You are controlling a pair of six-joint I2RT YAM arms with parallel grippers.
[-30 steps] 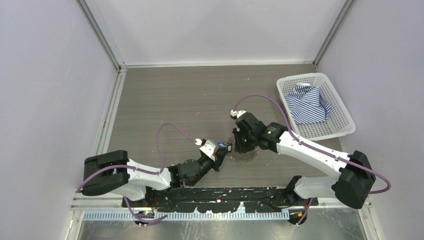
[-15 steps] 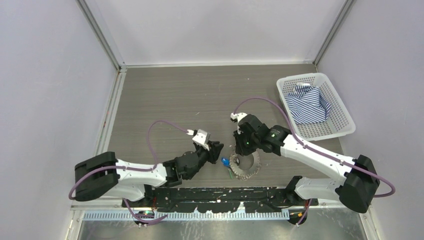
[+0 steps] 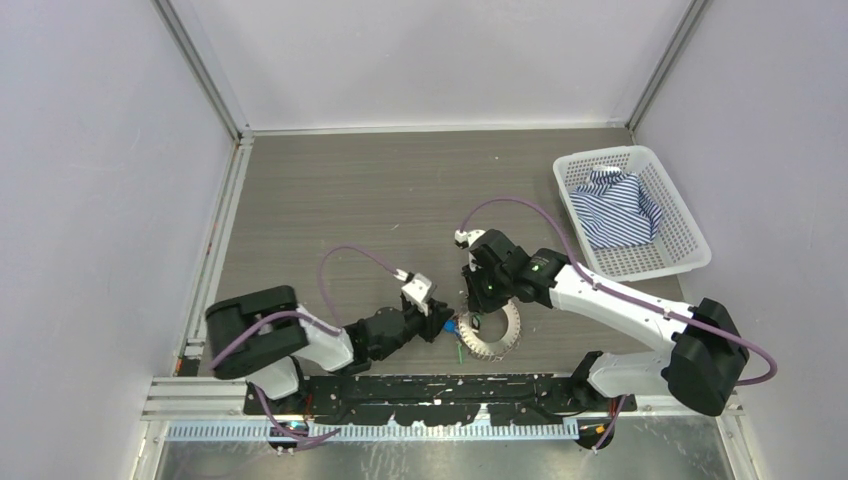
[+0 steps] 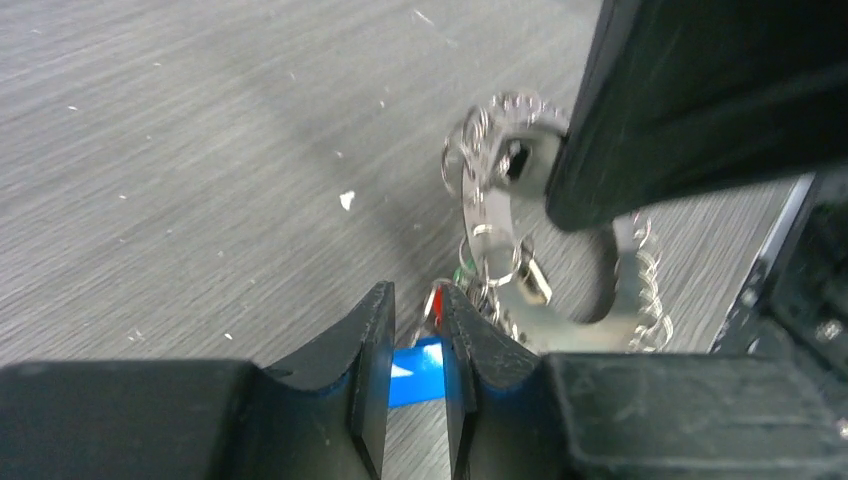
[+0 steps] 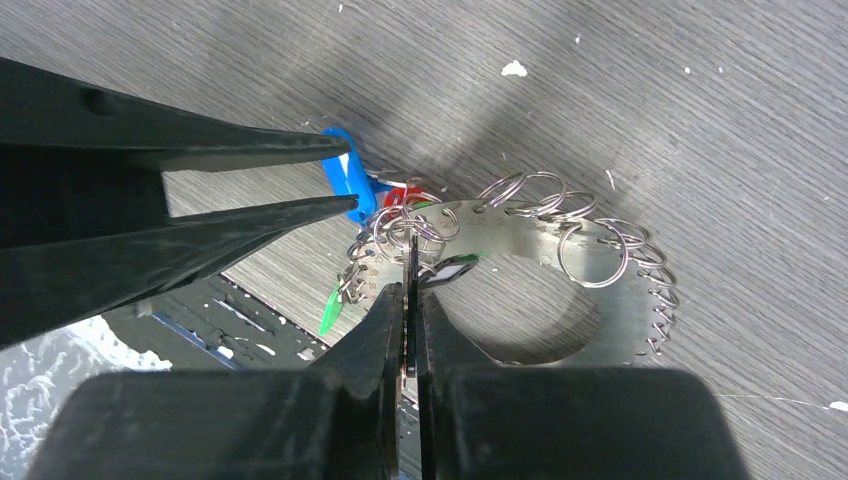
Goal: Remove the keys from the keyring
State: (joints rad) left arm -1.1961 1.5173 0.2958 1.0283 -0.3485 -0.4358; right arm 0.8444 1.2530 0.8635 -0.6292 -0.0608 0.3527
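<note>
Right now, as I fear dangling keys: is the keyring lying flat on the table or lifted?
Lifted, it seems: the keyring is held up off the table, as the right gripper pinches its rim.

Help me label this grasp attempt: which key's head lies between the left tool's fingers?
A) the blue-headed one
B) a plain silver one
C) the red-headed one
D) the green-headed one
A: in the left wrist view the blue-headed key fills the gap between the fingers of the left tool, and the right wrist view shows the same blue head at those fingertips.
</note>
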